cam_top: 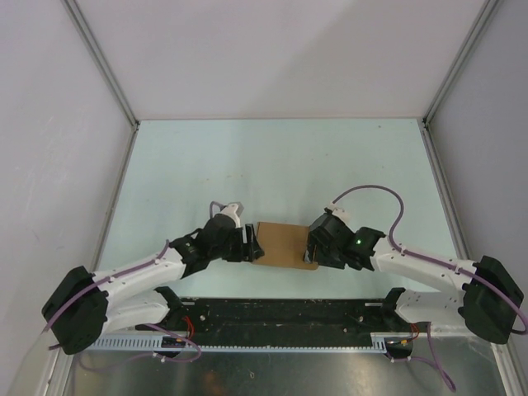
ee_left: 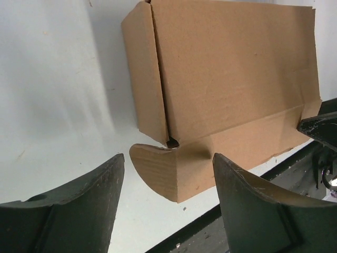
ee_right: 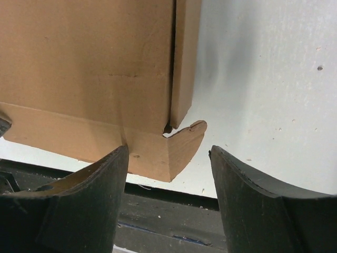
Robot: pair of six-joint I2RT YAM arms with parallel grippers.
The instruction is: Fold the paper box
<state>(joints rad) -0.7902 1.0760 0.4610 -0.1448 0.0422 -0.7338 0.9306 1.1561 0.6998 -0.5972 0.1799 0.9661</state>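
The paper box (cam_top: 285, 244) is a flat brown carton lying near the table's front edge, between both grippers. My left gripper (cam_top: 252, 245) stands open at its left end. In the left wrist view, a rounded corner tab (ee_left: 158, 171) of the box (ee_left: 231, 79) reaches into the gap of the gripper (ee_left: 168, 176) without touching either finger (ee_left: 79, 205). My right gripper (cam_top: 312, 246) is open at the right end. There, the box's (ee_right: 89, 63) other corner tab (ee_right: 181, 145) lies between the wide-apart fingers (ee_right: 263, 200) of the gripper (ee_right: 168, 158).
A black rail (cam_top: 280, 313) runs along the table's near edge just below the box. White walls and metal frame posts (cam_top: 99, 62) enclose the pale table (cam_top: 272, 165) on the left, back and right. One right fingertip (ee_left: 321, 129) shows in the left wrist view.
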